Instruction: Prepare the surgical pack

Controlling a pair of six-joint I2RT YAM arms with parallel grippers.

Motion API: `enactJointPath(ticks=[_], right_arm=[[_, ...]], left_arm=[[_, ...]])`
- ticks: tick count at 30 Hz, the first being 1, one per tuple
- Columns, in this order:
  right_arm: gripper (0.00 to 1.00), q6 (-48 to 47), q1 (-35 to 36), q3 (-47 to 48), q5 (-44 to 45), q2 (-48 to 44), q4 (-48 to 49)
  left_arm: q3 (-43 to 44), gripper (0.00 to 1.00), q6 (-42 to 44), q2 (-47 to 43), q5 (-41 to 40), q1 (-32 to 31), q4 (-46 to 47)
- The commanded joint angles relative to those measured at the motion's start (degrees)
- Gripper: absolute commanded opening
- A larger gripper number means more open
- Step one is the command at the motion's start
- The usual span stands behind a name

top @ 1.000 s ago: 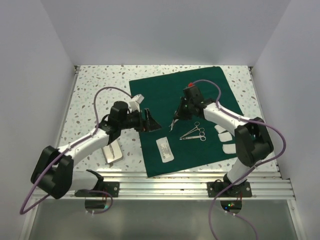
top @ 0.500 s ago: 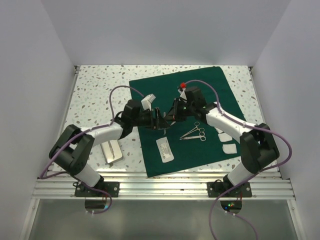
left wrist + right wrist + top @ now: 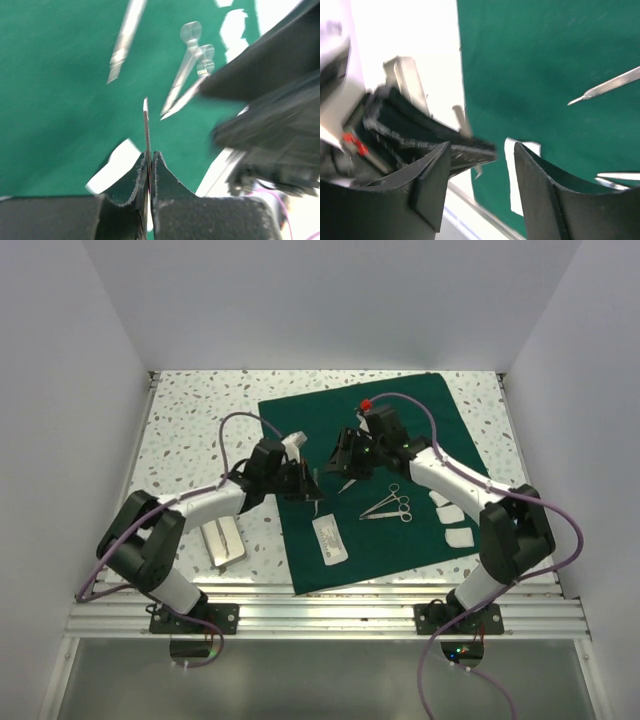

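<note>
surgical pack (image 3: 420, 430): dark green cloth, spread flat as one broad sheet on the speckled table (image 3: 190, 420), centre-right, near edge close to the rail by the arm bases
on the pack, centre: ring-handled instruments (image 3: 388, 505) lying crossed, tips toward the left arm
on the pack, near-left: white packet (image 3: 330, 538), flat, just inside the cloth's left edge
on the pack, mid: scalpel-like tool (image 3: 126, 37) lying loose on the green, apart from both grippers
pack's right edge: white pads (image 3: 458, 537), wholly on the cloth
left gripper (image 3: 150, 156): over the pack's left part, jaws pinched together on a thin metal strip (image 3: 146, 122), seen edge-on and sticking out past the fingertips
right gripper (image 3: 482, 147): over the pack's centre, facing the left gripper and near it; jaws stand apart, nothing clamped between them, the left gripper's black body shows through the gap
off the pack: shallow pale tray with a metal tool in it on the table, left of the cloth, beside the left forearm
blur: both wrist views are smeared, so fine detail on the strip is unreadable
</note>
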Motion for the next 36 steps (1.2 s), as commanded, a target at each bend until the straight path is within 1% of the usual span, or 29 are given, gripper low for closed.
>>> enactJointPath(ticks=[1, 2, 3, 4, 5, 6, 8, 9, 10, 12, 13, 16, 17, 22, 24, 26, 28, 29, 31, 32, 34, 35, 36], right_arm=[[0.59, -0.3, 0.2, 7.3, 11.2, 3.3, -9.5], [0.60, -0.4, 0.2, 7.9, 12.4, 4.1, -11.3], [0.60, -0.3, 0.2, 8.8, 14.1, 5.1, -12.0], [0.60, 0.3, 0.2, 9.1, 14.9, 6.4, -12.4], [0.60, 0.7, 0.2, 9.3, 15.6, 7.3, -13.5], [0.61, 1.0, 0.2, 10.0, 16.7, 8.0, -13.9], [0.61, 1.5, 0.4, 10.1, 17.3, 9.2, -14.2], [0.62, 2.0, 0.4, 10.0, 17.6, 9.4, -14.1], [0.61, 2.4, 0.6, 10.0, 18.5, 9.5, -14.1], [0.60, 4.1, 1.6, 10.0, 21.4, 9.3, -14.8], [0.57, 4.8, 2.7, 10.1, 22.8, 9.5, -15.7], [0.53, 9.6, 4.9, 11.5, 27.4, 10.5, -18.0], [0.52, 9.6, 5.3, 11.5, 28.8, 10.8, -18.9], [0.51, 12.5, 6.7, 12.9, 29.9, 12.1, -20.1], [0.51, 13.8, 6.7, 12.8, 31.2, 12.3, -20.9], [0.50, 14.9, 7.0, 12.3, 32.5, 12.5, -21.7], [0.50, 16.9, 7.4, 11.9, 32.9, 13.0, -22.0], [0.50, 18.0, 7.6, 11.5, 33.1, 13.3, -22.0], [0.48, 19.1, 8.1, 11.4, 33.8, 14.1, -22.0], [0.48, 20.1, 8.1, 11.5, 34.2, 14.4, -21.9], [0.46, 21.2, 8.2, 11.9, 35.6, 15.7, -22.3], [0.46, 21.8, 8.2, 12.4, 35.6, 16.1, -22.2], [0.45, 22.3, 8.3, 12.9, 35.9, 17.0, -22.4]], left_arm=[[3.3, 0.00, 4.1, -7.7, -12.5, 0.5, -18.9], [3.7, 0.00, 4.4, -9.2, -18.7, 0.5, -22.5], [3.6, 0.00, 4.4, -10.7, -21.7, 0.6, -28.4], [3.3, 0.00, 4.1, -14.1, -24.7, 0.7, -31.1], [3.0, 0.00, 2.6, -15.7, -30.1, 1.0, -36.3], [2.7, 0.00, 1.5, -17.4, -32.2, 2.3, -38.7], [1.1, 0.00, 0.8, -21.6, -33.7, 4.6, -43.6], [0.4, 0.00, 1.0, -22.6, -33.6, 7.8, -45.1], [-0.1, 0.00, 1.3, -23.9, -33.5, 9.6, -46.8], [-0.6, 0.00, 1.0, -24.3, -35.7, 14.3, -51.7], [-0.4, 0.00, 0.5, -24.3, -37.5, 15.2, -53.7], [-0.7, 0.00, -0.2, -23.5, -39.0, 16.7, -54.2], [-1.1, 0.00, -0.7, -23.2, -38.6, 17.1, -54.0], [-2.5, 0.00, -2.4, -17.8, -36.7, 17.6, -53.7], [-3.5, 0.00, -3.8, -17.1, -37.6, 17.6, -54.9], [-5.1, 0.01, -5.3, -17.9, -36.3, 17.6, -54.6], [-6.8, 0.12, -6.5, -19.6, -34.1, 17.6, -53.5], [-7.3, 0.19, -6.7, -20.2, -33.5, 17.6, -53.1], [-8.1, 0.25, -7.1, -21.6, -32.1, 17.6, -52.4], [-8.1, 0.34, -7.1, -22.0, -32.1, 17.6, -52.3], [-8.3, 0.47, -7.3, -22.8, -32.7, 17.6, -52.3], [-8.5, 0.55, -7.4, -23.0, -32.9, 17.6, -52.2], [-9.1, 0.58, -7.1, -23.6, -32.2, 17.6, -51.5]])
